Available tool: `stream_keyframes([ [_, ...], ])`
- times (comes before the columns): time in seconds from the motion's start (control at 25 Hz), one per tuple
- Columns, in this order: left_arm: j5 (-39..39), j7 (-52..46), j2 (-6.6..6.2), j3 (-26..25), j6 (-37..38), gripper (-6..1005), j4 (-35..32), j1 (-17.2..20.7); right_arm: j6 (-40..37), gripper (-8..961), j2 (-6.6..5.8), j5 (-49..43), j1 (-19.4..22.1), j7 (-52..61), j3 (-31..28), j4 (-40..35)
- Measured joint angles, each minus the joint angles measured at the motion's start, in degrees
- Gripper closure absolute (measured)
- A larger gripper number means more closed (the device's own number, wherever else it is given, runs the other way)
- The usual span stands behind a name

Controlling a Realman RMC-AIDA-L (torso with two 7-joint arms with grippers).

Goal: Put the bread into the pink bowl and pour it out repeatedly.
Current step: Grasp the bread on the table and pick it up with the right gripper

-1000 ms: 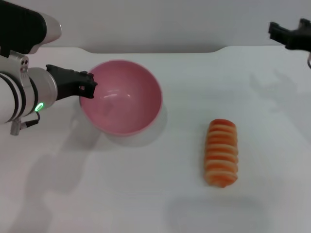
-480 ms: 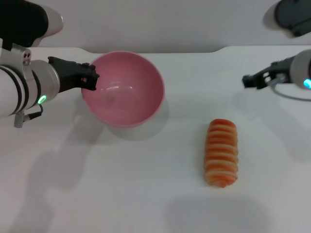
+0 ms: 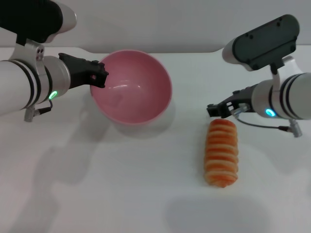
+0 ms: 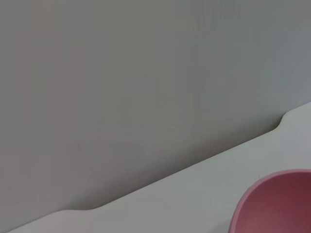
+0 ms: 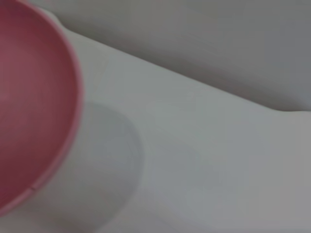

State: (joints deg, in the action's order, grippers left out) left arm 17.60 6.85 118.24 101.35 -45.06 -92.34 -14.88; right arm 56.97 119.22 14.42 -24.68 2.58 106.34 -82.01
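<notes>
The left gripper (image 3: 99, 77) clamps the left rim of the pink bowl (image 3: 133, 90), which tilts. The right gripper (image 3: 214, 110) hangs just above the far end of the bread (image 3: 222, 152); how wide it stands I cannot tell.

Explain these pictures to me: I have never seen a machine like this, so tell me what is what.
This is a two-armed robot, filmed by three cameras. The head view looks down at a white table. The left gripper grips the rim of the pink bowl, which is empty. The right gripper hovers at the far end of the bread, a striped loaf lying on the table, not yet held. The other two pictures come from cameras on the wrists; each shows part of the bowl and the table.
</notes>
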Motion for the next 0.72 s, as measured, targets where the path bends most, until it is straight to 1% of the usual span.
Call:
stream_keyframes([
  [0.16,-0.02,0.00,0.08,-0.01,0.00,959,0.34,-0.46,-1.91,204,0.00,0.51,0.22,2.01,1.90,0.75],
  [0.4,-0.03,0.00,0.07,0.00,0.00,959,0.34,-0.90,-2.93,204,-0.01,0.36,0.51,4.22,2.81,1.74],
  [0.48,-0.03,0.00,0.06,-0.14,-0.01,959,0.42,-1.02,-3.25,204,-0.01,-0.82,0.51,6.52,3.50,2.21],
  [0.52,-0.03,0.00,0.06,-0.18,-0.01,959,0.46,-1.04,-3.82,204,-0.01,-2.92,0.51,9.97,3.98,2.82],
  [0.6,-0.03,0.00,0.06,-0.15,0.02,959,0.65,-1.12,-4.25,204,-0.03,-3.45,0.51,11.37,3.99,3.14],
  [0.72,-0.03,0.00,0.06,-0.07,0.13,959,0.87,-1.21,-4.89,204,-0.28,-1.91,0.51,11.97,3.42,3.48],
])
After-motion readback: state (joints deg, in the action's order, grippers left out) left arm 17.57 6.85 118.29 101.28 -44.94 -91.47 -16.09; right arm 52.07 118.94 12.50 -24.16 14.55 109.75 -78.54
